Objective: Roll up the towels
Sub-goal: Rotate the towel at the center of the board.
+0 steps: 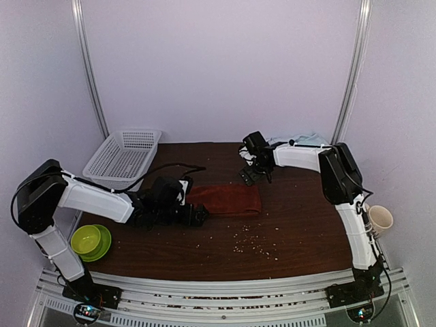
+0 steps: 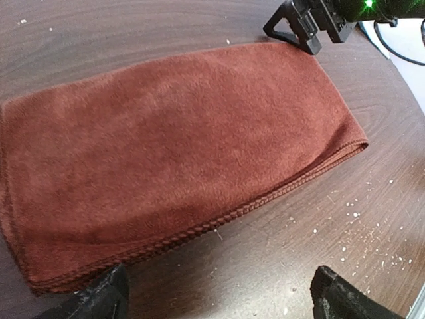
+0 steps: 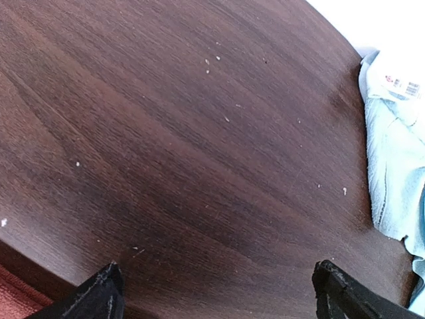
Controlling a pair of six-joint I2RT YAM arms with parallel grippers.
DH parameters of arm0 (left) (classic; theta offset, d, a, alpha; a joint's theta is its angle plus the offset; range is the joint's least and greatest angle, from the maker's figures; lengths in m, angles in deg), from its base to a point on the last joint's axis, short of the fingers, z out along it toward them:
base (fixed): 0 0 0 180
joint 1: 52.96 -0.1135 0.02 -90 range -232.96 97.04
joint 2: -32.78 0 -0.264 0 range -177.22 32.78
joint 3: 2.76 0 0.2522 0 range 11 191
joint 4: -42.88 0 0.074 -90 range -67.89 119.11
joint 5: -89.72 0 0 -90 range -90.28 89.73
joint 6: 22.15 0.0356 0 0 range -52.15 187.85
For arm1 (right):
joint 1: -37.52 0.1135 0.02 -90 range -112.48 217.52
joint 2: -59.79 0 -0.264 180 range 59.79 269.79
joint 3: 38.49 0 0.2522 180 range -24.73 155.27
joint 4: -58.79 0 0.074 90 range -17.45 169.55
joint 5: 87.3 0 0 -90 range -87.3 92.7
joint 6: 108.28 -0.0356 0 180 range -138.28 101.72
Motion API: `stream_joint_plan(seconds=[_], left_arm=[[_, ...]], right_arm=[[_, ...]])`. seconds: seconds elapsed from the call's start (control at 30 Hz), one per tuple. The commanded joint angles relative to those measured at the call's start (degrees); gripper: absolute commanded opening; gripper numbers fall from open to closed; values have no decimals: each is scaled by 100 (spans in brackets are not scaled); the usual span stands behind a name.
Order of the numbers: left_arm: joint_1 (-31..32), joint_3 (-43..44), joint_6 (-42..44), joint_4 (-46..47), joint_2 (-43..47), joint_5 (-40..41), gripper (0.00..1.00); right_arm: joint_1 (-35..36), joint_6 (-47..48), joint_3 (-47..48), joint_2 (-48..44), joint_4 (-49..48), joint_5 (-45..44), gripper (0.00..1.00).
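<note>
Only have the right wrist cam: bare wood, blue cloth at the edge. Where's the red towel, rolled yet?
Observer: Not rolled. The red towel lies flat and folded in the middle of the table.
Operator: Left claw on it?
Observer: No, the left claw is open at the towel's left end, holding nothing.
Operator: Where's my claw against it?
Observer: The right claw hangs just past the towel's far right corner.
</note>
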Motion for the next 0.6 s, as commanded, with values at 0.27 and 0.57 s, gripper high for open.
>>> stream_joint_plan(seconds=[0.27,0.57], left_arm=[[8,135,-45,128,-583,239,98],[-461,601,350,-107,-1049,685,98]], right_arm=[[64,488,-1069,-740,-2,98,100],[90,705,-2175,-1451,39,632,100]])
